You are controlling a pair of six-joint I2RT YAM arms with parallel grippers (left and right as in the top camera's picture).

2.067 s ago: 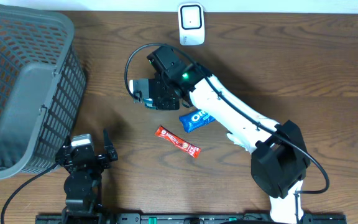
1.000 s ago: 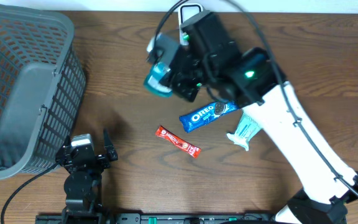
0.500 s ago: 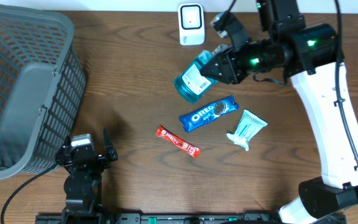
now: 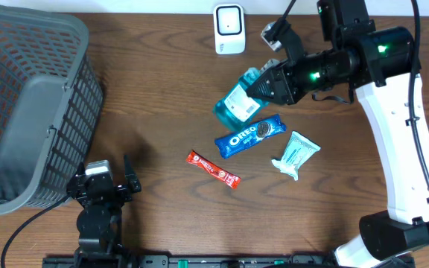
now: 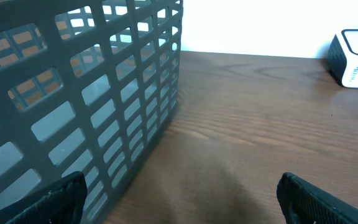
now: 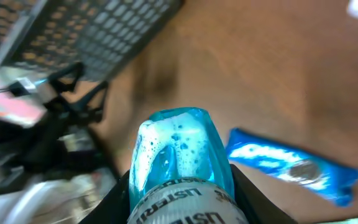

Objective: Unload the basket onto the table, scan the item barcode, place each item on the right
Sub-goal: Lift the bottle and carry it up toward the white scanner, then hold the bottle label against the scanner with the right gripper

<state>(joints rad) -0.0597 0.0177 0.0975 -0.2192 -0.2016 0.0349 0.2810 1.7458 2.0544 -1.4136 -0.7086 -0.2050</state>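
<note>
Right gripper (image 4: 259,85) is up off the table with its fingers clamped on a blue mouthwash bottle (image 4: 237,103), holding it by the cap end, so the body sticks out beyond the fingertips and hangs tilted in the air. From the wrist view you look straight along the bottle, the liquid frothy inside it. A little way past the bottle's far end and off to one side sits the white scanner (image 4: 229,28), near but not lined up with it. Directly beneath the hand lie an Oreo pack (image 4: 249,135) and a white-and-teal pouch (image 4: 296,155), with a red bar (image 4: 213,169) a bit further out. I'd say the lift is done and this is the presenting step: the bottle is in the air but not yet shown to the reader. A white label faces up on the bottle; whether the barcode is on it is too small to tell. The next move, to my eye, calls for swinging the bottle over to the scanner and rolling the wrist until the code side faces its window, without loosening the grip. Well away from all this, the left gripper (image 5: 182,196) rests with its fingers spread wide, nothing between them, the grey basket (image 4: 28,104) just beside it.
</note>
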